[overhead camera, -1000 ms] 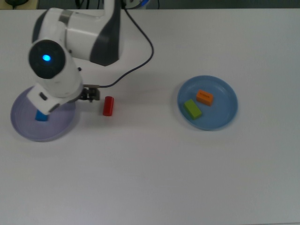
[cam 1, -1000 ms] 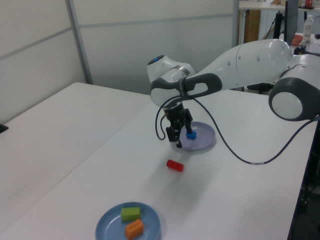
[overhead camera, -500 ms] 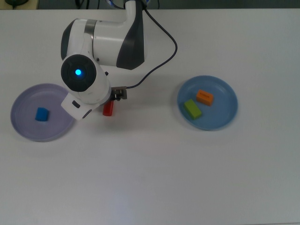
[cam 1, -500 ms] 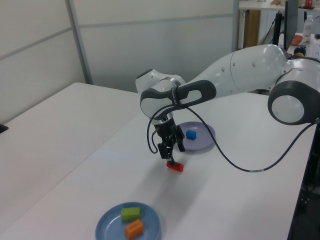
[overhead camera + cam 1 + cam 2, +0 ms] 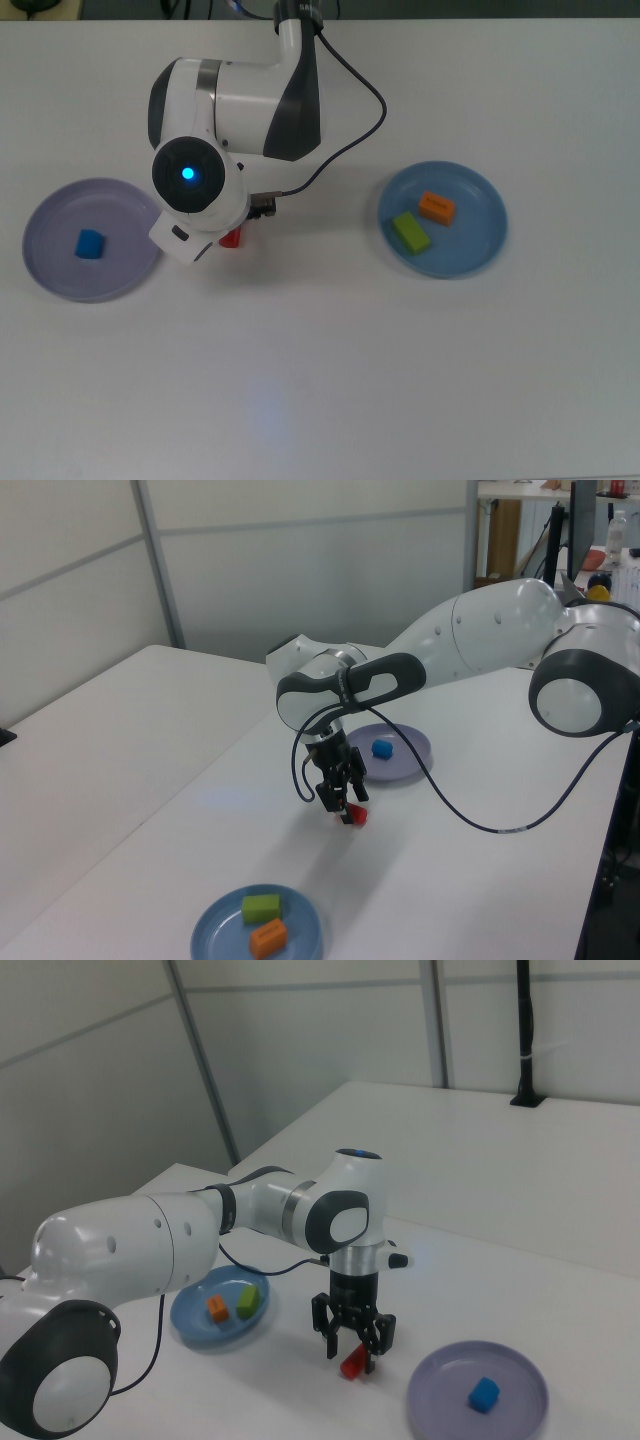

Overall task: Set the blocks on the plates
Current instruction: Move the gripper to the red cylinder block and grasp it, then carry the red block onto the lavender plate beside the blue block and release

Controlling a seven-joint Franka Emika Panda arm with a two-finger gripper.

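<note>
The black two-finger gripper [image 5: 353, 1352] stands low over the small red cylinder [image 5: 352, 1365], which lies on the white table [image 5: 330, 350], its fingers spread apart on both sides of it. The blue stubby block [image 5: 90, 244] rests on the pale lavender round plate [image 5: 60, 285]. The green rectangular block [image 5: 411, 232] and the orange rectangular block [image 5: 436, 208] lie on the light blue round plate [image 5: 470, 250]. No writing is readable.

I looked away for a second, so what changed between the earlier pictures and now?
The gripper left the pale lavender round plate, crossed toward the top view's right and came down around the red cylinder, still on the table. The blue stubby block, green rectangular block and orange rectangular block stayed put.
</note>
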